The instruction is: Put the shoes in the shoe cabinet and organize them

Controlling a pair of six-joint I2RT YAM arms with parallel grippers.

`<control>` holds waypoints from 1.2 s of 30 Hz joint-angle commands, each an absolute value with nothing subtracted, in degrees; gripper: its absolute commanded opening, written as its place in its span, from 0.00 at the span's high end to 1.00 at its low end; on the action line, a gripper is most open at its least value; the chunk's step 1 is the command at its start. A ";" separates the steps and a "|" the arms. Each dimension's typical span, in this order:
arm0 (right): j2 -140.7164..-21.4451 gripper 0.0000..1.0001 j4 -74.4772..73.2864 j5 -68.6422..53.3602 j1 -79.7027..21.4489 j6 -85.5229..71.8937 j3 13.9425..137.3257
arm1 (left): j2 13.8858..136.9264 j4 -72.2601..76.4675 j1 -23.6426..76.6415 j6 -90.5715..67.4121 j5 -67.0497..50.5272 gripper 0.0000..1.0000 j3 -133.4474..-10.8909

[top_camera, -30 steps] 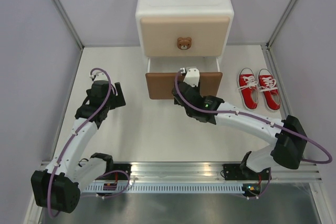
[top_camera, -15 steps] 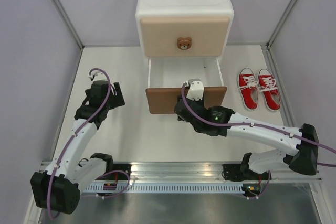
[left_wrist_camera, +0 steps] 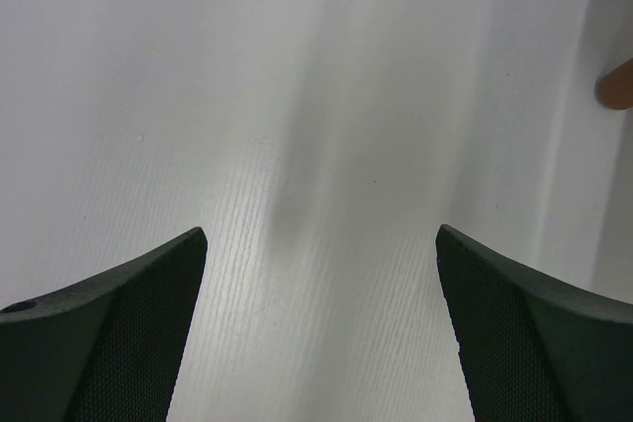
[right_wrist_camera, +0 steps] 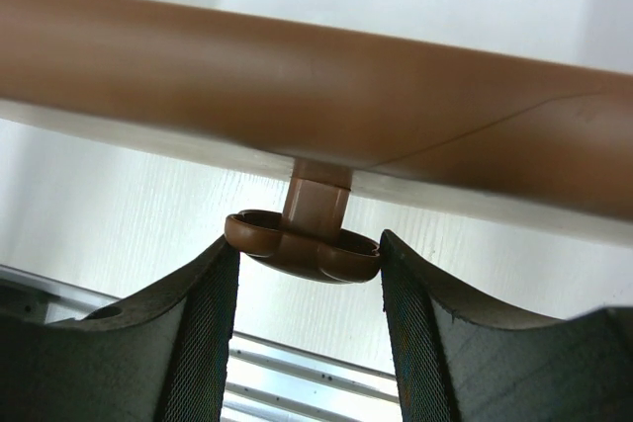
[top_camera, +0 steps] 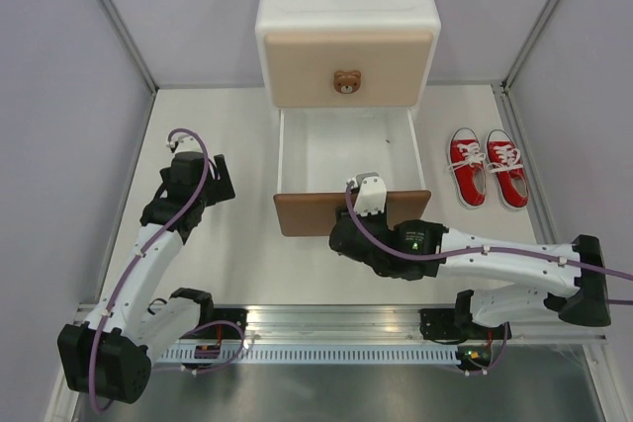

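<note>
The shoe cabinet (top_camera: 346, 17) stands with its lower drawer (top_camera: 346, 145) open; the red shoes (top_camera: 487, 167) lie just right of it, long axes front-to-back, nearer the right gripper (top_camera: 367, 188), clamped on the knob (right_wrist_camera: 302, 244). The left gripper (left_wrist_camera: 318, 232) gapes, empty.

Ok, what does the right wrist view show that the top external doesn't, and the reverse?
Only the right wrist: the knob, gripped between the right pincer's fingers on the brown drawer front. Only the top external: the red sneakers on the table right of the cabinet, and the left arm. Both: that brown drawer front and, in part, the open lower drawer's bare inside.
</note>
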State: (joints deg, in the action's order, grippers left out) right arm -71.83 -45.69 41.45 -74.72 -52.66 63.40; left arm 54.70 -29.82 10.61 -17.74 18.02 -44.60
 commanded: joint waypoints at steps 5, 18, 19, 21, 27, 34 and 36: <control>-69.08 0.55 -50.53 41.84 -78.66 -58.80 63.81 | 53.61 -27.69 10.37 -15.73 19.60 0.01 -44.03; -66.71 0.23 -53.26 41.84 -81.74 -60.91 65.39 | 53.61 -27.60 10.37 -15.82 19.51 0.01 -44.03; -66.62 0.20 -53.17 41.75 -81.74 -60.56 66.26 | 53.70 -27.68 10.37 -15.82 19.42 0.01 -44.03; -66.45 0.15 -52.65 41.22 -81.91 -59.07 67.23 | 53.70 -27.60 10.37 -15.82 19.42 0.01 -43.95; -66.27 0.13 -51.68 38.23 -81.91 -53.98 71.89 | 53.70 -27.69 10.37 -15.73 19.42 0.01 -43.95; -67.23 0.09 -56.15 42.53 -81.65 -47.39 83.47 | 53.96 -27.60 10.37 -15.73 19.25 0.01 -43.95; -68.29 0.07 -58.78 44.11 -80.17 -46.06 85.95 | 53.88 -27.60 10.37 -15.73 19.25 0.02 -43.86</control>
State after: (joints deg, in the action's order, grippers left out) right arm -67.68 -54.89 40.16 -81.23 -50.11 81.19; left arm 54.41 -29.82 10.61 -17.72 18.41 -44.60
